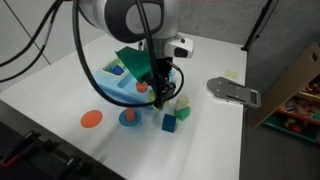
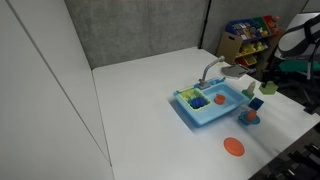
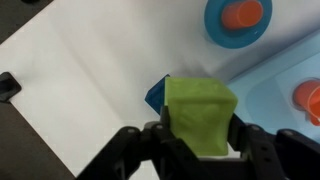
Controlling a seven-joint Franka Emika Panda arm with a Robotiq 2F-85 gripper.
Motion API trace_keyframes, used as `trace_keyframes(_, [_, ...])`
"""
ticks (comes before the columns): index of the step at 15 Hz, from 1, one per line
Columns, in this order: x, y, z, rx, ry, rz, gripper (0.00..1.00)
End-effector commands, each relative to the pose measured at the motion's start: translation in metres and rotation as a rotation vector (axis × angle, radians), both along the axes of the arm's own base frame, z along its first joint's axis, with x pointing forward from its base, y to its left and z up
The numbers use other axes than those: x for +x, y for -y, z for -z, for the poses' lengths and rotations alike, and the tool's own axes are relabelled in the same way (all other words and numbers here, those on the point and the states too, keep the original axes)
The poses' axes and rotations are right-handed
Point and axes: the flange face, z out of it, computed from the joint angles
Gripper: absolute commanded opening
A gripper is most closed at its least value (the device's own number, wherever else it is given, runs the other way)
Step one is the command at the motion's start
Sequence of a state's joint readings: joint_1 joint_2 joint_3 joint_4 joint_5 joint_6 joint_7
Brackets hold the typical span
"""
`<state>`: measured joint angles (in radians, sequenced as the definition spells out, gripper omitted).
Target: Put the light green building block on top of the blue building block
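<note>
In the wrist view my gripper [image 3: 200, 132] is shut on the light green building block [image 3: 200, 112], a lime cube held between both fingers. A corner of the blue building block [image 3: 155, 96] shows just to the left of it on the white table. In an exterior view the gripper [image 1: 161, 93] hangs a little above and to the left of the blue building block [image 1: 169, 123]; the fingers hide part of the light green block there. The blue block also shows in an exterior view [image 2: 256, 104].
A light blue toy sink [image 1: 118, 88] stands behind the gripper. A round blue dish with an orange centre [image 1: 129, 117] and an orange disc [image 1: 91, 119] lie at the front. A darker green block [image 1: 184, 112] sits beside the blue block. A grey flat piece [image 1: 232, 92] lies at the right.
</note>
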<state>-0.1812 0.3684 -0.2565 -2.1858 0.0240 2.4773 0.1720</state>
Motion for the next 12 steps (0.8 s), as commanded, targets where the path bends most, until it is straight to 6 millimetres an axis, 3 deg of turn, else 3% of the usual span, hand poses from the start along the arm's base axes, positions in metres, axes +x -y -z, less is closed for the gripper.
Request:
trace_keyframes(1, [0.0, 0.002, -0.001, 0.003, 0.001, 0.007, 0.52])
trace_keyframes(2, [0.0, 0.002, -0.001, 0.003, 0.001, 0.008, 0.52])
trace_keyframes(3, [0.001, 0.001, -0.001, 0.004, 0.002, 0.006, 0.27])
trace_keyframes(12, [0.004, 0.019, 0.034, -0.221, 0.043, 0.156, 0.27])
